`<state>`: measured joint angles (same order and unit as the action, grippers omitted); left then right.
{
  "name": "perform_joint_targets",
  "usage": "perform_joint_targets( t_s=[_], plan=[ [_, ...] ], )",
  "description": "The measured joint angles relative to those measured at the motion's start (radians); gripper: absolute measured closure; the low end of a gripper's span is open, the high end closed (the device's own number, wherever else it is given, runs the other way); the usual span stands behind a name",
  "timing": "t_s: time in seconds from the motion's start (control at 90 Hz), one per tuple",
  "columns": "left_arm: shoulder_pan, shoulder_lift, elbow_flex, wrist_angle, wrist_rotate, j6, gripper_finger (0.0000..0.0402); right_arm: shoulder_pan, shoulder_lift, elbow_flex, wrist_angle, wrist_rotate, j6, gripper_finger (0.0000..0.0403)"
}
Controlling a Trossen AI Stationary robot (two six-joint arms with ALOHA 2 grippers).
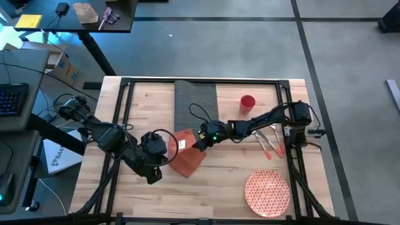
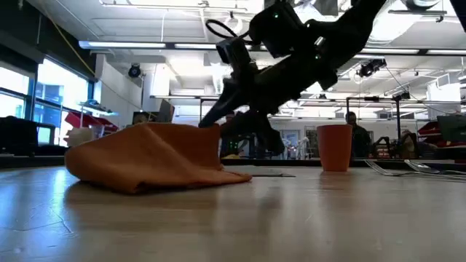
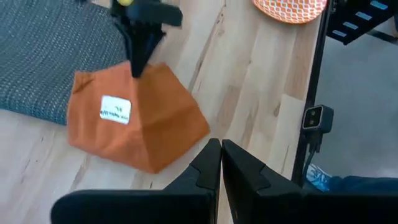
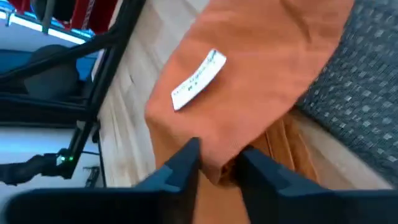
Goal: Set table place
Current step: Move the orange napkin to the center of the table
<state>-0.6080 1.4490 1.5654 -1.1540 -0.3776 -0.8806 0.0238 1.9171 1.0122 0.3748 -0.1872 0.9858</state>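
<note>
While the right gripper (image 1: 199, 142) pinches the edge of the orange cloth napkin (image 1: 185, 155) between its two dark fingers (image 4: 180, 163), the cloth rises into a tent on the light butcher-block wooden table (image 1: 212, 187), its pinched corner raised and its lower edge on the wood. The napkin, with a small white label (image 3: 115, 109) on its upper face, lies at the near end of the dark grey ribbed rectangular placemat (image 1: 195, 100), touching it. The left gripper (image 1: 167, 147) sits just beside the napkin, on the side away from the placemat, its fingers (image 3: 208, 167) pressed together and holding nothing. The small red cup (image 1: 247, 103) stands near the placemat's far right side. The silver and orange-handled utensils (image 1: 270, 142) lie beyond the cup from the placemat, under the right arm. The round red-and-white patterned plate (image 1: 267, 192) rests well apart from the placemat, toward the table's near right corner.
</note>
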Motion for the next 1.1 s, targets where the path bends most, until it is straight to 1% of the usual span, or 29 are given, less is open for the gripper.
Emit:
perform_joint_targets(
  t_s=[0.078,0.144,0.189,0.267,0.344,0.4,0.467,0.511,0.567,0.622,0.711,0.833,0.933,1.011,1.1],
  plan=[
    [0.0,0.0,0.0,-0.001,-0.008,0.0,0.0402,-0.001,-0.052,0.039,-0.01,-0.005,-0.055,0.0394],
    [0.001,0.0,0.0,-0.001,-0.02,0.0,0.0401,-0.004,-0.122,0.092,-0.108,0.011,-0.122,0.0399],
    [0.001,0.0,0.0,0.0,-0.027,-0.002,0.0402,-0.003,-0.178,0.141,-0.228,0.046,-0.177,0.0401],
    [0.001,0.0,0.0,-0.001,-0.049,-0.008,0.0402,0.008,-0.265,0.256,-0.508,0.137,-0.274,0.0401],
    [0.001,0.0,0.0,0.001,-0.062,-0.009,0.0402,0.036,-0.324,0.408,-0.799,0.264,-0.371,0.0402],
    [0.001,0.0,0.0,0.003,-0.077,-0.009,0.0402,0.066,-0.333,0.526,-0.979,0.37,-0.418,0.0402],
    [0.001,0.0,0.0,0.004,-0.101,-0.009,0.0402,0.1,-0.321,0.654,-1.142,0.479,-0.484,0.0402],
    [0.001,0.0,0.0,0.003,-0.114,-0.009,0.0402,0.118,-0.296,0.721,-1.211,0.521,-0.529,0.0402],
    [0.001,0.0,0.0,0.004,-0.13,-0.008,0.0402,0.135,-0.256,0.77,-1.268,0.531,-0.576,0.0403],
    [0.002,0.0,0.0,0.002,-0.138,-0.008,0.0402,0.15,-0.212,0.784,-1.289,0.518,-0.61,0.0403],
    [0.005,0.0,0.0,-0.003,-0.145,-0.008,0.0402,0.173,-0.121,0.758,-1.264,0.448,-0.63,0.0403],
    [0.006,0.0,0.0,-0.006,-0.156,-0.009,0.0402,0.201,0.022,0.691,-1.169,0.311,-0.643,0.0403],
    [0.005,0.0,0.0,-0.012,-0.155,-0.01,0.0402,0.22,0.134,0.672,-1.078,0.2,-0.644,0.04],
    [0.005,0.0,0.0,-0.012,-0.155,-0.011,0.0402,0.225,0.2,0.679,-1.014,0.076,-0.629,0.0382],
    [0.005,0.0,0.0,-0.011,-0.151,-0.024,0.0402,0.221,0.238,0.681,-0.95,-0.024,-0.595,0.0341]
  ],
)
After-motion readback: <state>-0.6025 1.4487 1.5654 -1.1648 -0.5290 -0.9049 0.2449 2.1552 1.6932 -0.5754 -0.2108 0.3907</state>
